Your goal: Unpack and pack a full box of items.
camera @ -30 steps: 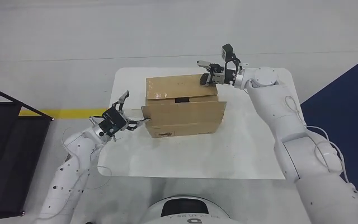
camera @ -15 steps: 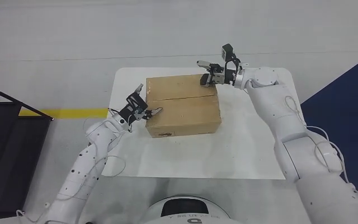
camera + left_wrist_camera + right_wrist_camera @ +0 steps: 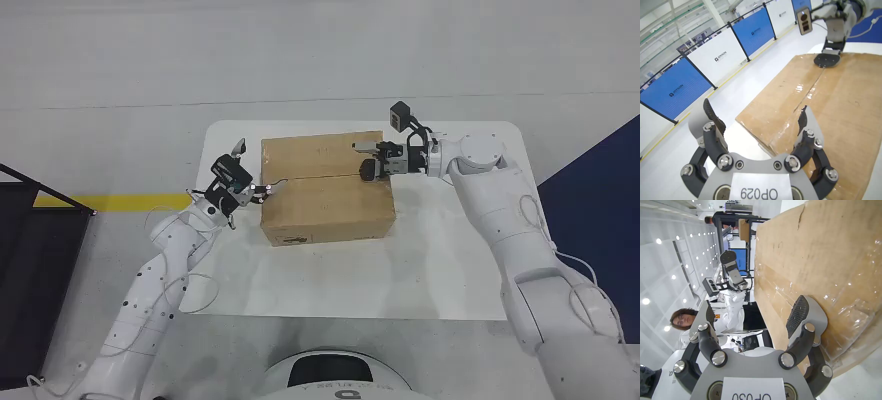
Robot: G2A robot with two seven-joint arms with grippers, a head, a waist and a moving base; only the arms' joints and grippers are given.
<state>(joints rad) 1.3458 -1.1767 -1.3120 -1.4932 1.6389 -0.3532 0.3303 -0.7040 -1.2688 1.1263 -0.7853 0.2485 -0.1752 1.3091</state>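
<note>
Flaps now shut, left claw (image 3: pixel 260 167) moved up to the box (image 3: pixel 325 200) top's left edge, right claw (image 3: pixel 362 160) shifted to the seam's right end, both spread apart, box mid worktop (image 3: pixel 440 270).

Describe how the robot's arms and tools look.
The left arm and right arm are smooth white rounded segments with thin pale cables looped along them. The left tool and right tool each have a grey metal plate with a white printed label, black links with silver bolts, and two pale grey fingers with black textured pads; the left's pads look frayed.
</note>
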